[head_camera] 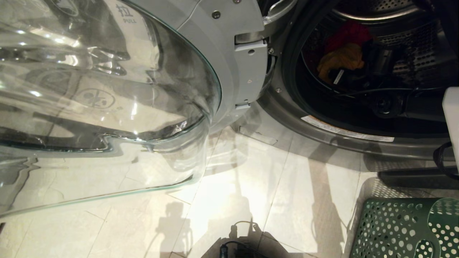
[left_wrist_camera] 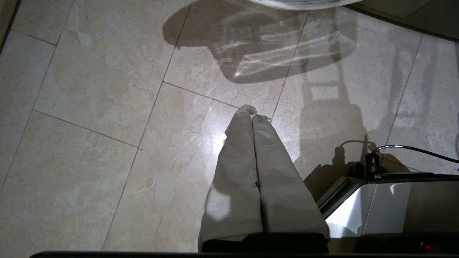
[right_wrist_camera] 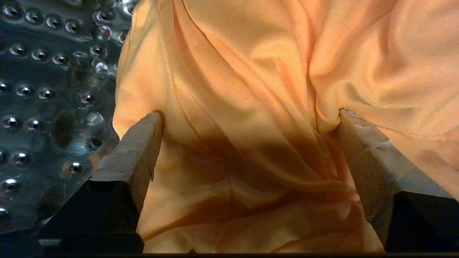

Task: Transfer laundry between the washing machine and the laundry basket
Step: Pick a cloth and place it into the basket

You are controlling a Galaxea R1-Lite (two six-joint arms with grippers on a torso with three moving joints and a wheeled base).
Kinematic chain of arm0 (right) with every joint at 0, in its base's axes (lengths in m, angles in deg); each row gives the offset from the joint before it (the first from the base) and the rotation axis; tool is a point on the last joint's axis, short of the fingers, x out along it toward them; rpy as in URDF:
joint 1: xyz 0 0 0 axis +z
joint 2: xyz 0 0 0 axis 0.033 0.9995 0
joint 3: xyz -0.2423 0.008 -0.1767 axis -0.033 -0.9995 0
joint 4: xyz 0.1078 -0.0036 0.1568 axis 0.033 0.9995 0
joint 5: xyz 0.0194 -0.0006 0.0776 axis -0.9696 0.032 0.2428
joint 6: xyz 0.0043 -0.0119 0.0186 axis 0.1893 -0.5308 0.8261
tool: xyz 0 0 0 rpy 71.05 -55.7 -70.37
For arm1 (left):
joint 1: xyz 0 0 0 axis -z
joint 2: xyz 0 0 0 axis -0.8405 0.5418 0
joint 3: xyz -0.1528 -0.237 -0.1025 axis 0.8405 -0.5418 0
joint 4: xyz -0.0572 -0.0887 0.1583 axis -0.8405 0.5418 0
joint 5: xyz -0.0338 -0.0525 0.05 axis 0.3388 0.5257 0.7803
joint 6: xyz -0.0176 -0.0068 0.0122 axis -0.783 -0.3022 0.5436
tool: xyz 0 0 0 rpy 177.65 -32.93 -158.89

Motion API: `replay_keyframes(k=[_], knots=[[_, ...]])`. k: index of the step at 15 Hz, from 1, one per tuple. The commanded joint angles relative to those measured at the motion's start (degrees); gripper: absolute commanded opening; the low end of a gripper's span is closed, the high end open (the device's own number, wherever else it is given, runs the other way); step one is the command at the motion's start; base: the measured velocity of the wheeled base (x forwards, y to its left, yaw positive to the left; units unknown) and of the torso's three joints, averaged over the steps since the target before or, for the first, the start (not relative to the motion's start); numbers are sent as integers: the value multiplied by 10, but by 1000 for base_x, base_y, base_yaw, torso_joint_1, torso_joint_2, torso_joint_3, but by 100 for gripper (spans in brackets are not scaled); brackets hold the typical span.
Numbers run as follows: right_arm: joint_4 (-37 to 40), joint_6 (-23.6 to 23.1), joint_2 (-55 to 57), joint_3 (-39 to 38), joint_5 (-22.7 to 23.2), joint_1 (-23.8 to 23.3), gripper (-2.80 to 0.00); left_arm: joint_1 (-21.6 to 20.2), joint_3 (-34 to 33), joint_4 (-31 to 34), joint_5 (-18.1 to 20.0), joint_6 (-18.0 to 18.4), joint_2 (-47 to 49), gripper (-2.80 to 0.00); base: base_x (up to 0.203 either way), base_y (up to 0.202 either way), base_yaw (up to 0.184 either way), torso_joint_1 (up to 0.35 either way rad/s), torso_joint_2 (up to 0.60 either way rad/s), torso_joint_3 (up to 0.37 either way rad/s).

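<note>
Right tool is inside the drum, upper right of the head view, fingers wide and pressed into the orange garment. A red garment lies behind. Basket sits lower right. Left tool hangs pinched together over the floor.

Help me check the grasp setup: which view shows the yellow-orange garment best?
The right wrist view: the yellow-orange garment fills it, between the open right gripper fingers. The head view shows it small inside the washing machine drum. The left wrist view shows none of it.
</note>
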Motion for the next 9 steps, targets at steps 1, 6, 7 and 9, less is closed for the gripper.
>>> replay_keyframes(k=[1, 6, 7, 9], knots=[[0, 0, 14, 0, -1, 0, 0, 0, 0, 0, 0, 0, 0, -280, 0, 0, 0, 0, 0, 0], [0, -10, 11, 0, 0, -3, 0, 0, 0, 0, 0, 0, 1, -280, 0, 0, 0, 0, 0, 0], [-1, -11, 12, 0, -1, -3, 0, 0, 0, 0, 0, 0, 1, -280, 0, 0, 0, 0, 0, 0], [0, -11, 13, 0, 0, -3, -280, 0, 0, 0, 0, 0, 1, -280, 0, 0, 0, 0, 0, 0]])
